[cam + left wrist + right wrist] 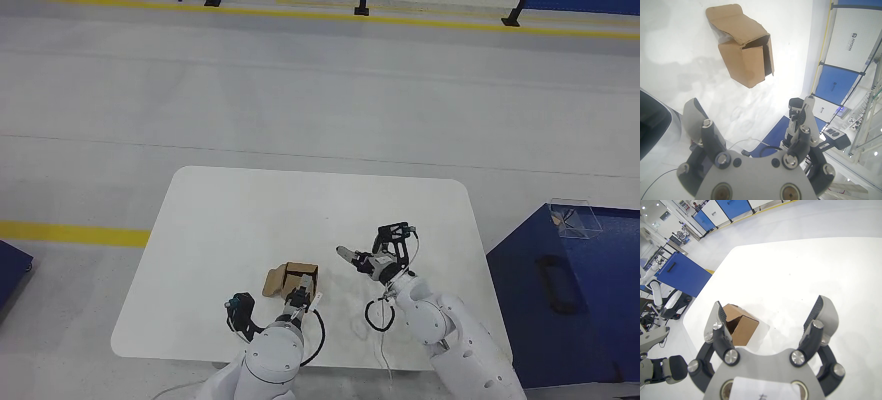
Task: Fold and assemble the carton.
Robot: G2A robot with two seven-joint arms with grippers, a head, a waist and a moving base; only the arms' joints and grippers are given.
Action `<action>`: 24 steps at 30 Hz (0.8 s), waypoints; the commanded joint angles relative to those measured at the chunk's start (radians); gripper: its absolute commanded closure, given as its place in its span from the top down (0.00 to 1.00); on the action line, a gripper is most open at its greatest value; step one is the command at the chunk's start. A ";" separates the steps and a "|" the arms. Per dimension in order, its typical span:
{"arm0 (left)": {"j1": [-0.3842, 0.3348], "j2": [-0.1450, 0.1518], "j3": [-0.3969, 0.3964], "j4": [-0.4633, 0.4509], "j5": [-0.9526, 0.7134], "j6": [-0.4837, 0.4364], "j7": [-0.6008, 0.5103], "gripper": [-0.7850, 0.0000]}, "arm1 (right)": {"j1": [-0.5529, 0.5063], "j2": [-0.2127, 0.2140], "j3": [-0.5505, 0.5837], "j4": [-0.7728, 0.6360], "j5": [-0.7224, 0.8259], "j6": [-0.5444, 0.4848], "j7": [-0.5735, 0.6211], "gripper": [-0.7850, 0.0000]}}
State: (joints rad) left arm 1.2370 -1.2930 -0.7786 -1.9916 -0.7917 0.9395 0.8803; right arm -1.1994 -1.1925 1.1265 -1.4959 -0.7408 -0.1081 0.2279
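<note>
Brown corrugated carton [292,279]: you will find it standing upright on the white table [300,200], near the edge closest to the robot. One end is open, with its flaps loose and partly turned in.

Left gripper [301,297]: just beside the carton, on the robot's side of it. Your left wrist view shows its fingers spread wide with nothing between them, and the carton [745,55] lies apart, ahead of them.

Right gripper [370,252]: near the carton, off to its right, opened wide and holding nothing.

Surroundings:
- Black cable loop [378,315], beside the right arm.
- Blue cabinet [570,300], off the table's right side, with a clear plastic holder [575,215] on top.
- Yellow floor line [70,234], to the left.

View notes:
- The left wrist view looks straight into the carton's open end. You see a dark interior, an inner flap folded across it, and an upper flap whose edge looks ragged, possibly torn.
- The right wrist view has one finger [719,315] standing in front of the carton's mouth and hiding part of it. The top view shows the two well apart.
- The right wrist view also gives you a second blue cabinet [681,270] past the table's left corner.
</note>
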 commanded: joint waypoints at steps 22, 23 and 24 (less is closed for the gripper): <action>0.300 0.095 -0.249 0.165 0.331 -0.777 -0.604 1.00 | -0.014 -0.038 -0.143 -0.024 -0.197 0.111 -0.159 1.00; 0.306 0.095 -0.250 0.176 0.334 -0.804 -0.623 1.00 | -0.011 -0.042 -0.154 -0.018 -0.203 0.119 -0.168 1.00; 0.309 0.094 -0.250 0.185 0.332 -0.829 -0.636 1.00 | -0.009 -0.046 -0.165 -0.011 -0.209 0.126 -0.171 1.00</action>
State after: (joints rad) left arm 1.5427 -1.1983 -1.0302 -1.8169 -0.4607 0.1429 0.2602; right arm -1.2108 -1.2347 0.9725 -1.5138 -0.9443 0.0101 0.0609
